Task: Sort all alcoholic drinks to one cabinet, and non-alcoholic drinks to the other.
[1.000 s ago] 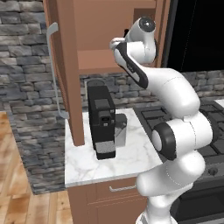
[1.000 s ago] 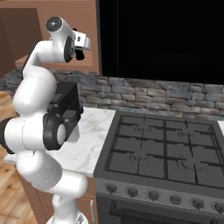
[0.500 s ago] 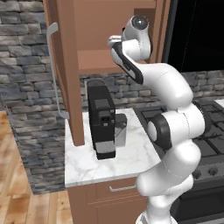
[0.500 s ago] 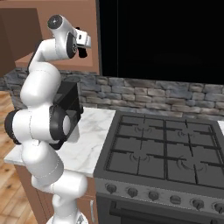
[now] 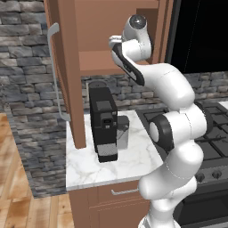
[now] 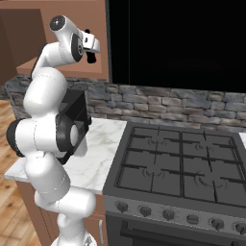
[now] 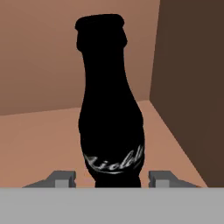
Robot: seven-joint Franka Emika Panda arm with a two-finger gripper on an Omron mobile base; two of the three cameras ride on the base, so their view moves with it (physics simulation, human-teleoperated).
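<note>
A small black contoured cola-style bottle (image 7: 110,118) stands upright on the brown shelf (image 7: 39,140) of the open wall cabinet (image 5: 100,62), close to its right inner wall. My gripper (image 7: 111,179) is at the bottle's middle, open, with a finger tip (image 7: 65,177) on each side and a small gap to the glass on both. In the right base view the gripper (image 6: 91,55) sits high up at the cabinet's front. The cabinet door (image 5: 67,71) with its long curved grey handle (image 5: 55,71) stands swung open on the left.
A black coffee machine (image 5: 105,122) stands on the white marble counter (image 5: 84,171) under the cabinet. To the right is a dark gas stove (image 6: 178,166) with a stone backsplash (image 6: 192,103) behind it. A wooden floor lies to the left.
The arm's upper part has swung a little toward the cabinet. The fingers have come apart and now stand clear of the black bottle.
</note>
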